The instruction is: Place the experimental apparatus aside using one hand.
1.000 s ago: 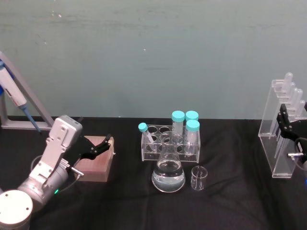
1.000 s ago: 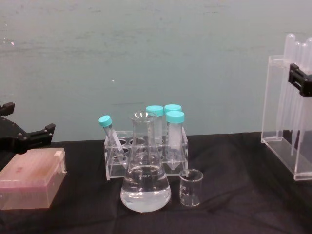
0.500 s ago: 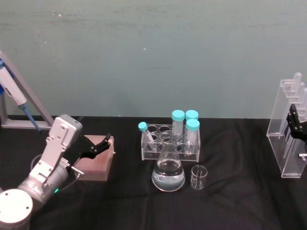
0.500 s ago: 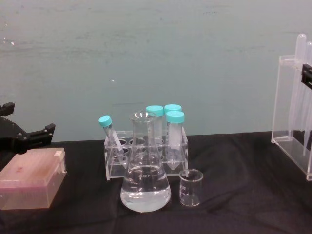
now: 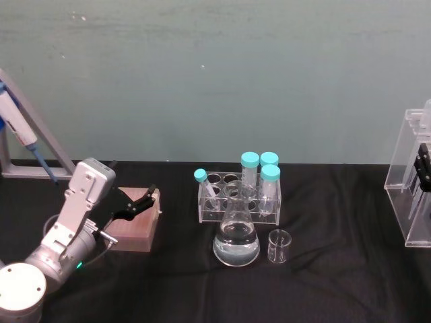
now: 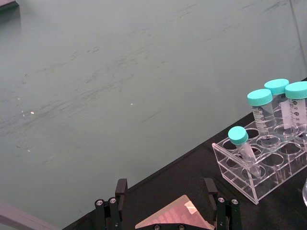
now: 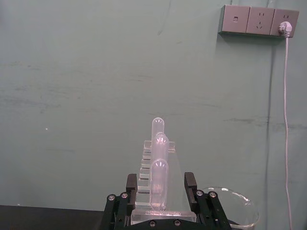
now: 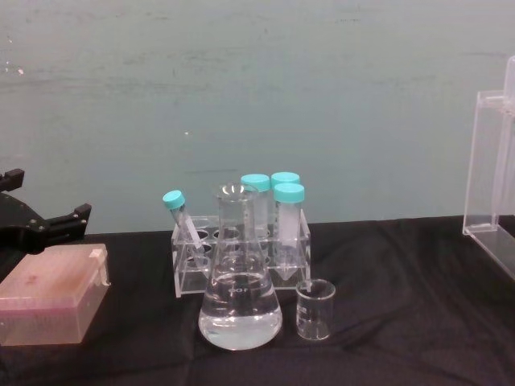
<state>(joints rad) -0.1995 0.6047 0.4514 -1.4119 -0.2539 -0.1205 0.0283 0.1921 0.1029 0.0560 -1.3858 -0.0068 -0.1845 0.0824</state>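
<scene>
The tall clear acrylic stand point(image 5: 409, 176) with plastic pipettes is at the far right edge of the head view, with my right gripper point(image 5: 423, 169) shut on it. In the right wrist view the black fingers point(image 7: 131, 185) clamp either side of the stand point(image 7: 159, 192), and pipette tops rise between them. The conical flask point(image 5: 236, 237) with clear liquid and the small glass beaker point(image 5: 278, 245) stand mid-table. My left gripper point(image 5: 137, 202) hovers open over a pink box point(image 5: 137, 225) at the left. In the chest view the stand point(image 8: 492, 186) is cut off by the right edge.
A clear tube rack point(image 5: 239, 196) with teal-capped tubes stands just behind the flask. A blue-and-white pipette on a grey holder point(image 5: 23, 138) leans at the far left. A wall socket point(image 7: 256, 21) with a cable hangs on the green wall. Black cloth covers the table point(image 5: 337, 282).
My right gripper has carried the acrylic stand steadily to the right, away from the flask and beaker, until it is partly out of view. The left arm has stayed put.
</scene>
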